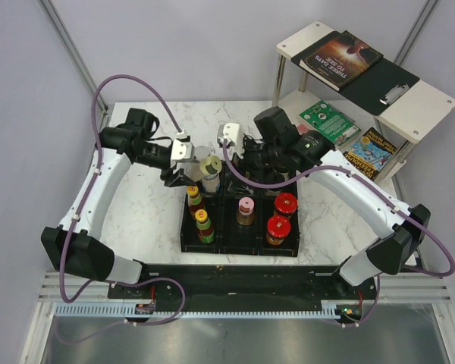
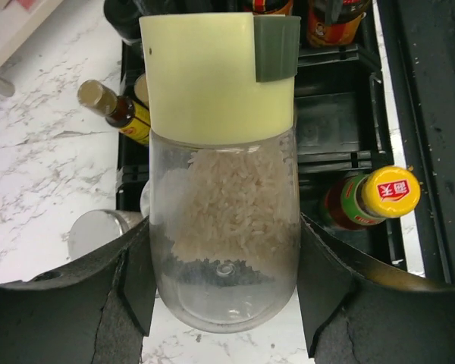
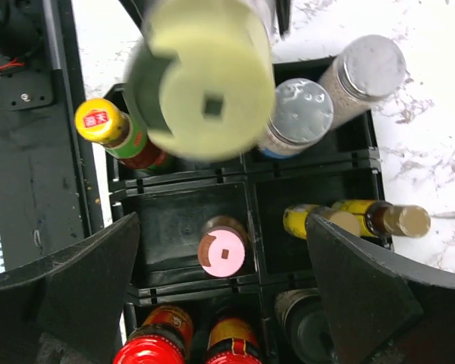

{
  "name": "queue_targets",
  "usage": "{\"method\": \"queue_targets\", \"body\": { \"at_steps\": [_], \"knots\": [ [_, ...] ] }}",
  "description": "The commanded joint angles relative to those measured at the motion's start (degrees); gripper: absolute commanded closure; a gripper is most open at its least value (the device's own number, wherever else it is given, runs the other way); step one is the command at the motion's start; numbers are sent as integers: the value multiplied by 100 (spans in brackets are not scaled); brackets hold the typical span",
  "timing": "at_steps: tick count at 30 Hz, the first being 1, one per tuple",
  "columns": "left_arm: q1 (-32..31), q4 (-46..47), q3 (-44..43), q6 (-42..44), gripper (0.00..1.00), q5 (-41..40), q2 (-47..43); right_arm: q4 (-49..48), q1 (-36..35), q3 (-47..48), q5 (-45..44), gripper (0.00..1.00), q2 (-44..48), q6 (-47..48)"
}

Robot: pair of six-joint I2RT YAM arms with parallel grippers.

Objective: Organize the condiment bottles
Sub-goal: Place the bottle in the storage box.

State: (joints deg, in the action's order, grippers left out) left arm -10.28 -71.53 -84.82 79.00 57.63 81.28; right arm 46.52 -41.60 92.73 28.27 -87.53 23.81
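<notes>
Within grip of left end effector [image 2: 224, 284], pale-lidded jar [image 2: 221, 178]

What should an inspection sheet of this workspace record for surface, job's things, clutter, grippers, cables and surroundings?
Surface: white marble table with a black compartmented tray at its centre.
Job's things: yellow-capped bottles, pink-lidded shaker and red-capped jars stand in the tray; a pale-lidded jar is held above it.
Clutter: nothing seen.
Grippers: left gripper shut on the pale-lidded jar; right gripper open over the tray, fingers wide apart.
Cables: purple cables run along both arms.
Surroundings: side shelf holding books; plain grey walls.
</notes>
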Motion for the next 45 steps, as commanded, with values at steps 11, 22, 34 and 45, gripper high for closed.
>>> {"method": "queue_targets", "body": {
  "at_steps": [11, 22, 34, 45],
  "knots": [
    [-1072, 569, -193, -1247, 98, -516, 169, 24, -498, 756, 416, 2, -238, 150],
    [-1274, 596, -193, -1344, 98, -498, 55, 32, -506, 764, 469, 7, -326, 203],
    [-1283, 640, 27, -1221, 98, -410, -129, 437, -489, 667, 1268, 26, -212, 730],
    [-1283, 675, 35, -1238, 98, -287, -279, 463, -427, 668, 1365, 45, -335, 748]
  ]
}}
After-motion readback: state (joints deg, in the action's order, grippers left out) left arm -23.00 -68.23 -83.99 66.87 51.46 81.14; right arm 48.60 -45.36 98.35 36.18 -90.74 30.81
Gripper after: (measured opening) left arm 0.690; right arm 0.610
